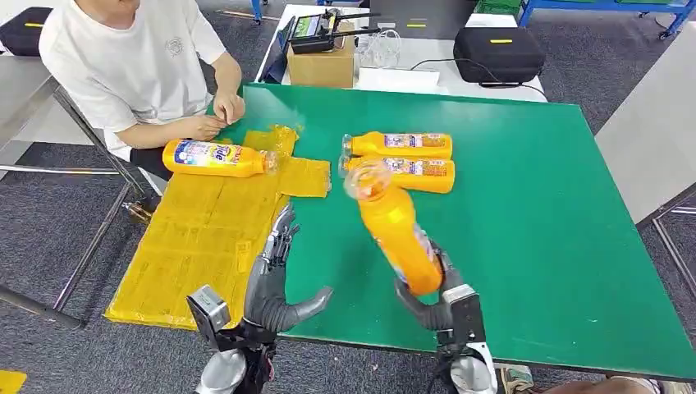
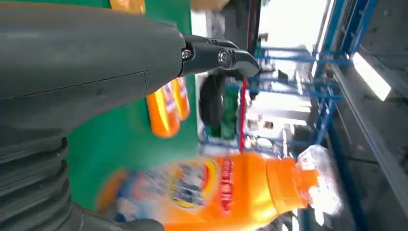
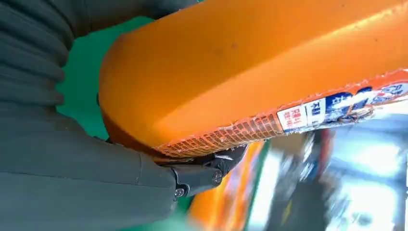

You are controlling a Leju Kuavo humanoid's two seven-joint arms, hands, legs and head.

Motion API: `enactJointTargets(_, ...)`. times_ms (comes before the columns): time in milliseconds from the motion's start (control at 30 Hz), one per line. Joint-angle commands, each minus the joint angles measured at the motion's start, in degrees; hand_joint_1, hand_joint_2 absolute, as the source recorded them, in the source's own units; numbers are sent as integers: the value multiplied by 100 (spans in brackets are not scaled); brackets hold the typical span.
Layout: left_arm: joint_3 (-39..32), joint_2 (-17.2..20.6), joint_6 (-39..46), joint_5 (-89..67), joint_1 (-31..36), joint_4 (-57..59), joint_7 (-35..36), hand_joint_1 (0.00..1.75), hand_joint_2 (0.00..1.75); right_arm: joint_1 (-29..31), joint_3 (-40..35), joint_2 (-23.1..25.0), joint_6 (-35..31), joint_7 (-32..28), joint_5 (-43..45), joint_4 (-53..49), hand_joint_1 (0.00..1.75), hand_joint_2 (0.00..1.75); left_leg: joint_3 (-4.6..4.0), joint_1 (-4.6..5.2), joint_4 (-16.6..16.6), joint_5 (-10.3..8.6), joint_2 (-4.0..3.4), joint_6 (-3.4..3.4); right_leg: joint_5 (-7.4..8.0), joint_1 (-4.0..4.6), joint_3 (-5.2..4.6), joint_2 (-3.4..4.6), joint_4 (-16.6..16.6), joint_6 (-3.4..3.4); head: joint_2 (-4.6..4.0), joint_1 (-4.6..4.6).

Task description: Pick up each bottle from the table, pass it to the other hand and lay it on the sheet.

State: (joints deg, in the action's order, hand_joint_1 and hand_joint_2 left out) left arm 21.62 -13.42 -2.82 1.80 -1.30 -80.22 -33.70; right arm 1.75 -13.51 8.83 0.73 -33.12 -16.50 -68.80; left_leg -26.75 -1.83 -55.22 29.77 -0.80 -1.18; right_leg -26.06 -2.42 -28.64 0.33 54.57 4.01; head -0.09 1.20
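The held bottle (image 1: 396, 231) sits just right of centre in the lower half of the head view, raised above the green table (image 1: 533, 205). Its long axis is tilted, running from its base at the lower right up to its plastic-wrapped cap at the upper left. The right hand (image 1: 435, 300) grips it around the base, fingers clamped on the orange body. In the right wrist view the bottle (image 3: 250, 72) presses against the thumb, its label edge showing.

The left hand (image 1: 275, 283) is at the lower centre-left, fingers spread apart and holding nothing, thumb pointing toward the held bottle.

Above, at the centre, two bottles (image 1: 400, 161) lie side by side on the table, long axes horizontal, caps pointing left. At the upper left a fourth bottle (image 1: 215, 158) lies horizontal on the yellow sheet (image 1: 197, 238), cap pointing right. A person (image 1: 139, 66) in a white shirt sits at the upper left, hands near the sheet's top edge.
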Motion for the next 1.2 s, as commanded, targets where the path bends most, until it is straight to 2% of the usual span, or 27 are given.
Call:
enactJointTargets(33,34,-9,-120,329,364,125,163,0,175,290,-1003,16,483,-431,62,642,175,175,4,-1,4,0,0,10,1,5,2,1,-5,-17,0,0)
enactJointTargets(200,44,5,-118,334,355,140,163,0,175,306,-981,-36,490,-431,68,599,175,175,10,-4,9,1,7,19,3,9,13,-7,-15,-27,0,-2)
enactJointTargets(267,78,-49,-334,869,444,182,314,0,175,374,-1314,-118,612,-591,-137,584,175,175,3,2,5,0,7,10,0,1,6,-9,-6,-16,0,0)
enactJointTargets(400,107,-74,-320,896,490,171,352,0,175,385,-1362,-61,558,-588,-171,622,175,175,1,0,3,-1,8,11,2,5,1,-10,-6,-22,0,0)
enactJointTargets(600,304,-73,-452,1614,689,88,693,0,175,790,-2201,32,-70,-686,-1069,1117,175,175,1,-2,3,0,-3,15,5,7,-1,0,-5,-23,0,-2)
enactJointTargets(667,462,-5,-419,1621,728,113,836,0,175,882,-2350,114,-158,-687,-961,1248,175,175,0,0,4,-2,6,13,2,5,1,-9,-4,-22,0,-2)
enactJointTargets(700,529,17,-213,1371,701,82,745,0,175,855,-2329,165,36,-651,-661,1193,175,175,5,-5,8,-2,5,17,4,11,6,-7,-10,-31,0,-2)
enactJointTargets(733,572,46,-372,1536,695,128,794,0,175,887,-2392,158,224,-481,-492,1165,175,175,4,-3,6,-1,5,13,2,7,4,-7,-7,-23,0,-2)
enactJointTargets(800,632,131,-467,1500,605,-4,703,0,175,951,-2300,165,57,-212,-431,1290,175,175,7,-3,8,1,1,14,1,7,5,-3,-8,-24,0,-2)
enactJointTargets(1000,731,309,-595,1096,331,-464,504,0,175,919,-1994,210,22,-159,-227,1402,175,175,5,2,12,-1,4,16,2,3,7,-5,-9,-24,0,-2)
enactJointTargets(1200,630,204,-171,572,283,-475,179,0,175,884,-2000,289,65,-95,-166,1333,175,175,1,-1,10,-1,9,13,1,6,3,-11,-8,-27,0,-2)
